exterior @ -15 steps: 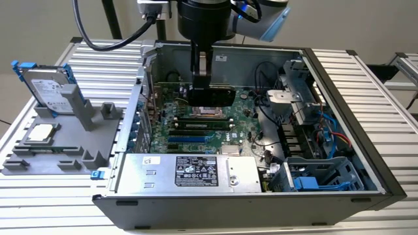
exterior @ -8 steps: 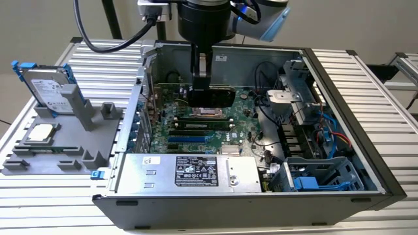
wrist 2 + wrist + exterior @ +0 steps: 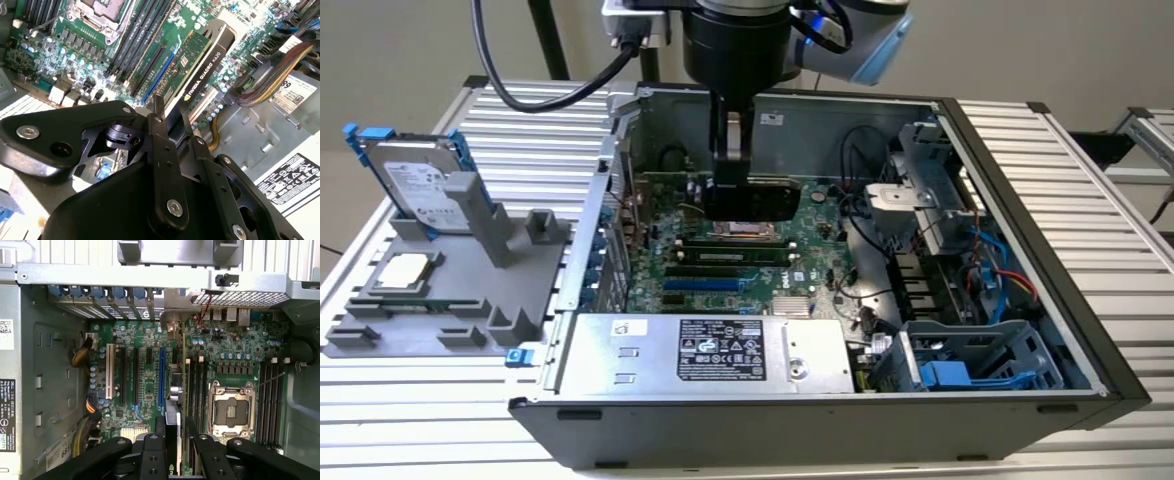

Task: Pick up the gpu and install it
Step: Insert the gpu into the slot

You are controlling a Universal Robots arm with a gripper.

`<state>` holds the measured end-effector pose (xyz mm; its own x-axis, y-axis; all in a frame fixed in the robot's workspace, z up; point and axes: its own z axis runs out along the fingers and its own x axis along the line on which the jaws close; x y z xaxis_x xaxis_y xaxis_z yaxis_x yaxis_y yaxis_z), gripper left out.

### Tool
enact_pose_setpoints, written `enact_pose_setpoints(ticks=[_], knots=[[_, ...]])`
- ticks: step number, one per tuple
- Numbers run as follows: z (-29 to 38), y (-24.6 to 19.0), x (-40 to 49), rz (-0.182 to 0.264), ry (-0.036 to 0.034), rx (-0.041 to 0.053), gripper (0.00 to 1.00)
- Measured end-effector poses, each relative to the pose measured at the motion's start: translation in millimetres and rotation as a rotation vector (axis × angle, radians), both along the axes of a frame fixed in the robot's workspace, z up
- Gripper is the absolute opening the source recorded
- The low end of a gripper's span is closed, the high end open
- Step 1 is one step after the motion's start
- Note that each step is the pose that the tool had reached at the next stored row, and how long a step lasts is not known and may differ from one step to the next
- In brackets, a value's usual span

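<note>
Gripper hangs inside open computer case, fingers closed on gpu. Card held edge-down above motherboard, likely so connector edge can meet expansion slot. In first wrist view, one blue slot lies just ahead of gripper, with one white slot farther off. One hard drive and one CPU chip sit in grey fixture on worktop.

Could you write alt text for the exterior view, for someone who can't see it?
A robot arm's gripper holds the gpu on edge over the motherboard inside an open computer case. At the exterior view's left, a grey stand holds a hard drive.
</note>
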<state>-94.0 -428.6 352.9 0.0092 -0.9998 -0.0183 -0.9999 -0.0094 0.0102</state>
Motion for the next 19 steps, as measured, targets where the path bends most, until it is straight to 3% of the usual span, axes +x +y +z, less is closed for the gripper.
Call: enact_pose_setpoints(ticks=[19], knots=[[-6.4, 0.0, 0.0, 0.0, 0.0001, -0.0001, 0.0]])
